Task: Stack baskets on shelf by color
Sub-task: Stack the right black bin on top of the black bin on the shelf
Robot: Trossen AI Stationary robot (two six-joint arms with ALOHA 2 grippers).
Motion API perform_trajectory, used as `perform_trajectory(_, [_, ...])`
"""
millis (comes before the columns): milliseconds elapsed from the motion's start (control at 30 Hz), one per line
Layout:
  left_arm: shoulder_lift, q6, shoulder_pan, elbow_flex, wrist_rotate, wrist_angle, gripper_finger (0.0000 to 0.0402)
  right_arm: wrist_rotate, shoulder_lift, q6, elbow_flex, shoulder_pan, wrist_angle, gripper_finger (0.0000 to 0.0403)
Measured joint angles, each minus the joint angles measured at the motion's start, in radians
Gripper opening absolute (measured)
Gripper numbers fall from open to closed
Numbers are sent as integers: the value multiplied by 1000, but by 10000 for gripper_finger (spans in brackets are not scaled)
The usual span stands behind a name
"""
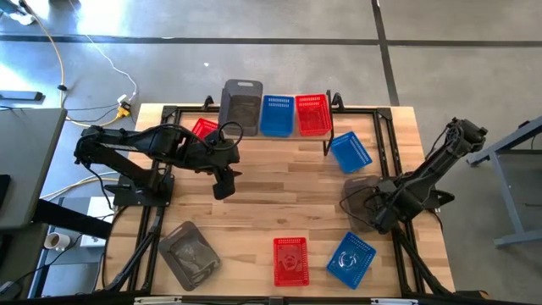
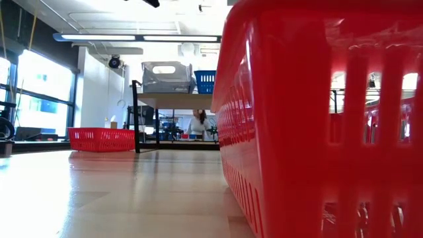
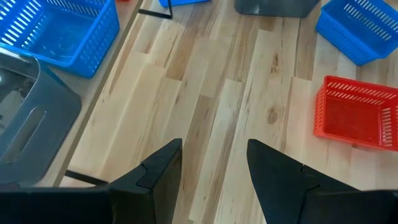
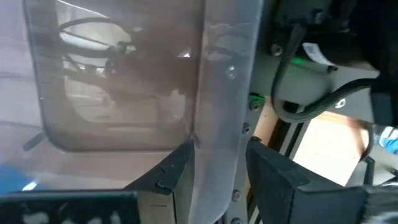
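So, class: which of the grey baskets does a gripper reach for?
The grey basket at the table's right side: the right gripper is at its wall, fingers still apart. The other two sit untouched.

Butcher-block table (image 1: 254, 191) carries the shelf (image 1: 279, 134) at the far edge, with 3 baskets on it: grey (image 1: 241, 106), blue (image 1: 277, 115), red (image 1: 312, 113). Loose on the tabletop: 2 red, 2 blue, probably 2 grey baskets.
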Motion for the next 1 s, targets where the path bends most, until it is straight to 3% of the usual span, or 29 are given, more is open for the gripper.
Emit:
perform_trajectory(467, [0, 41, 0, 0, 15, 0, 172, -78, 61, 90, -46, -6, 132, 124])
perform_trajectory(600, [0, 79, 0, 0, 26, 0, 172, -74, 68, 130, -46, -6, 128, 93])
perform_trajectory(800, [0, 130, 0, 0, 26, 0, 172, -59, 67, 147, -45, -6, 148, 11])
perform_trajectory(1000, [0, 141, 0, 0, 26, 1, 172, -10, 67, 180, -3, -7, 175, 2])
